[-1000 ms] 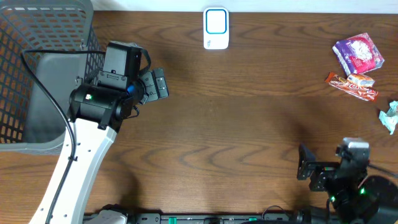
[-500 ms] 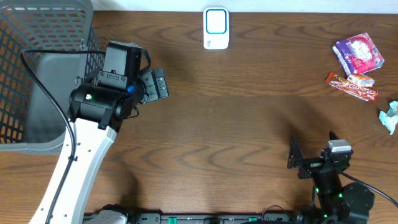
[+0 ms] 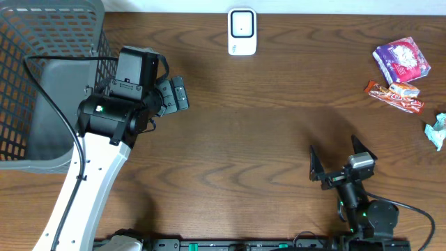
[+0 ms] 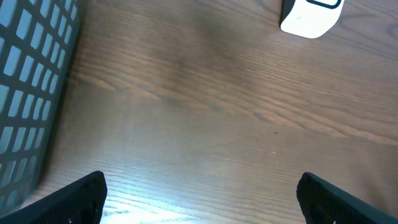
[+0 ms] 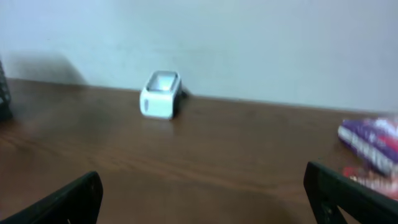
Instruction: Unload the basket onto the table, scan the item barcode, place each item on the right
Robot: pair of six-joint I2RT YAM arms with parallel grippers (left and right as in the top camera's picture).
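The worktop [image 3: 265, 139] is dark brown wood with wavy grain. A plain pale wall [image 5: 249, 37] stands along its far edge. A soft glare [image 4: 149, 208] lies on the wood.

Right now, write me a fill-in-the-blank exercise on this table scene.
The left end effector and the right end effector are both ____ and hold nothing. The mesh basket on the left is ____ in colour. The red snack bar lies next to the ____ packet. The scanner has a mostly ____ casing.
Missing words: open; grey; purple; white.
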